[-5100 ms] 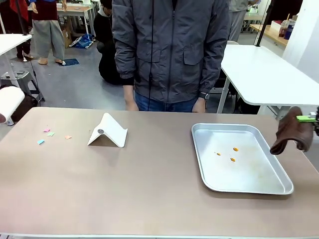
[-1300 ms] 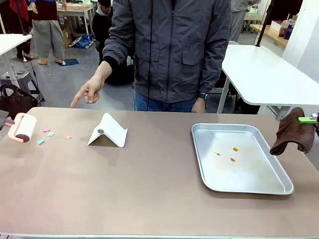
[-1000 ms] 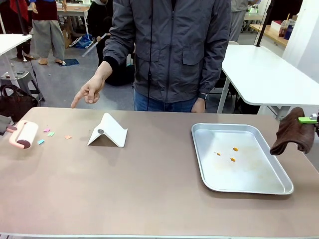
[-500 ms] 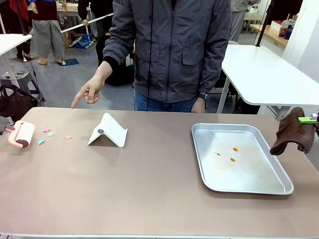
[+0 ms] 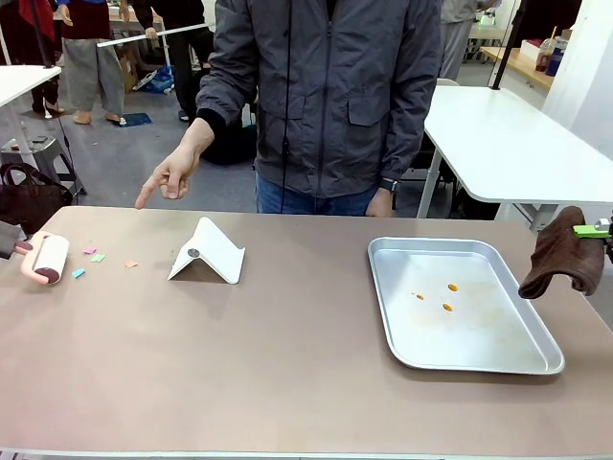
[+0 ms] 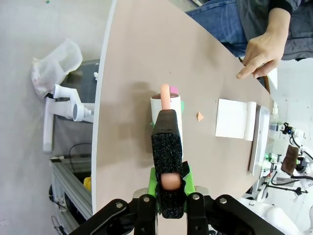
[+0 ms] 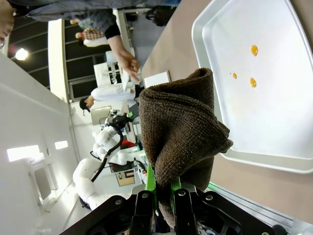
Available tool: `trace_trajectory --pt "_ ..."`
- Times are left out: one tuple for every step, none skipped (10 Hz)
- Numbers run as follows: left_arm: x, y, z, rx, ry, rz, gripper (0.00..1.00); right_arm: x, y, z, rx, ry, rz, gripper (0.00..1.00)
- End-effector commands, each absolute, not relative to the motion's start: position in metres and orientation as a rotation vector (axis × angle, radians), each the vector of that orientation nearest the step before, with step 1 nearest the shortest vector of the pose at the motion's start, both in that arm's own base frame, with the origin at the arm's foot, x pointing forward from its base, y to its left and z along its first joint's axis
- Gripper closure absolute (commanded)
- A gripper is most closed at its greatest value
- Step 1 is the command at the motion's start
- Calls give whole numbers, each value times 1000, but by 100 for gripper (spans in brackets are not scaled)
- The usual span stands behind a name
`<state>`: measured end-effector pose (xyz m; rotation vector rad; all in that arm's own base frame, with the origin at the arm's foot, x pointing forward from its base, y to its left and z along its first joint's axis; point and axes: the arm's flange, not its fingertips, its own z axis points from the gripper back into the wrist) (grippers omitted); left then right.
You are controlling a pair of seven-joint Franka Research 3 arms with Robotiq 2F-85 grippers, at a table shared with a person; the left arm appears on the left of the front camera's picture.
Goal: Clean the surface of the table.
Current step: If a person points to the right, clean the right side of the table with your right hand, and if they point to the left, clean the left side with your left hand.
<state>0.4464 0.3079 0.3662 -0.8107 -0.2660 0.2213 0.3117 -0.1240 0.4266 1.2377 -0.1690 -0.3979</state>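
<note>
Here, the left end effector [image 6: 169, 178] is gripping the pink handle of one lint roller [image 5: 46, 259], with its jaws drawn in narrowly around that handle. It is reaching in low over the left end of the tabletop [image 5: 287, 374], and the roller's white drum is pointing toward the person's side. Whether the drum is touching the surface is not clear. The right end effector [image 7: 162, 183] is hanging just past the tabletop's right edge with its jaws pinched tight on one brown cloth [image 5: 560, 254]. The cloth is drooping in a folded bunch beside the tray [image 5: 388, 316], clear of it.

Across the tabletop a person is standing and leaning slightly forward. One hand [image 5: 168, 177] is stretching out with its index finger pointing down toward the left part of the surface. The other hand [image 5: 381, 202] is hanging at the person's side by the far edge.

The beige-brown tabletop is spanning the whole front view. It is carrying one silver tray on the right half and one white folded stand [image 5: 208, 253] left of centre. Four paper scraps are lying just beside the roller: a pink one [image 5: 89, 251], a green one [image 5: 98, 258], an orange one [image 5: 130, 264] and a blue one [image 5: 78, 273]. Three orange spots [image 5: 446, 307] are sitting close together on the tray's floor.
</note>
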Motion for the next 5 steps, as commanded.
trace_trajectory --pt "454 300 359 -801 -254 256 78 311 -122 431 1249 -152 -407 100" --pt "458 296 355 -802 -239 255 78 311 -122 431 1249 -152 -407 100" --pt "461 293 350 -792 -218 256 78 311 -122 431 1249 -152 -407 100" --pt "465 290 347 -784 -205 267 78 311 -122 431 1249 -152 -407 100" --pt "468 288 344 -779 -192 273 78 311 -122 431 1249 -152 -407 100"
